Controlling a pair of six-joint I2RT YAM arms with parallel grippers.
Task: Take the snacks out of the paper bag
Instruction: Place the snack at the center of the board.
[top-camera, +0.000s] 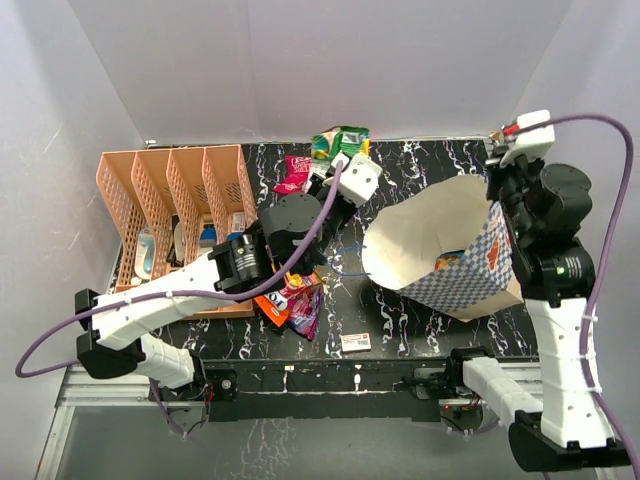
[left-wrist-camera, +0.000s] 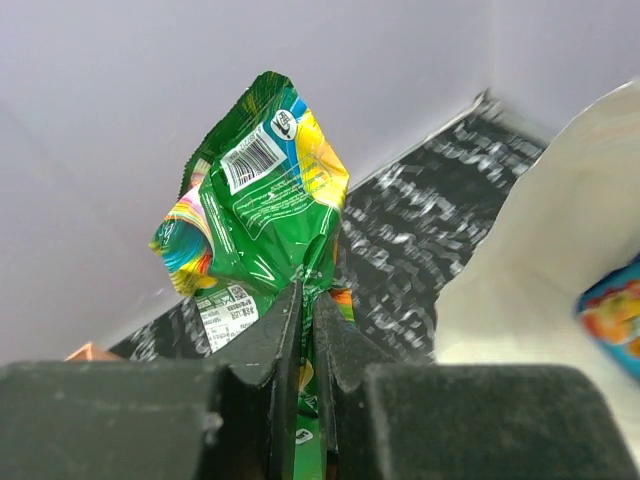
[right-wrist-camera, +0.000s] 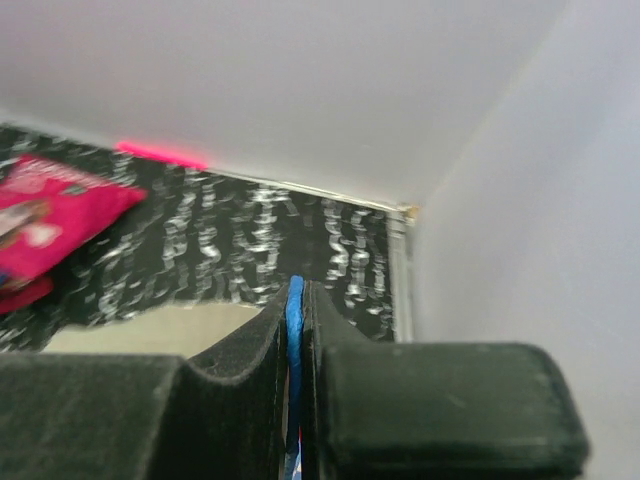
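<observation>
**Green packet held up clear of the paper bag**

The paper bag (top-camera: 478, 268) lies tilted on the black marbled table (top-camera: 420, 160). Its wide cream mouth faces the far left and its blue-and-white checkered outside shows along the near right.

The right gripper (right-wrist-camera: 296, 295) is at the bag's far right rim. Its fingers are pressed together on a thin blue strip of the bag (cord handle or checkered edge, the wrist view is too blurred to say which).

Beyond the bag's left rim, towards the back wall, the left gripper (left-wrist-camera: 308, 292) is clamped on the lower edge of a green packet (left-wrist-camera: 265, 190). The packet stands upright above the fingers, barcode side to the wrist camera.

One blue-and-orange packet (top-camera: 450, 262) shows inside the bag, deep against the cream wall.

A pink packet (top-camera: 293, 175) lies on the table to the far left of the bag, just beside the green one. A heap of packets (top-camera: 295, 300) in orange and purple sits to the near left of the bag, partly under the left arm.

A white flat box (top-camera: 356, 343) lies near the table's front edge, left of the bag. The peach divider rack (top-camera: 170, 190) stands well apart from the bag, further left.
</observation>
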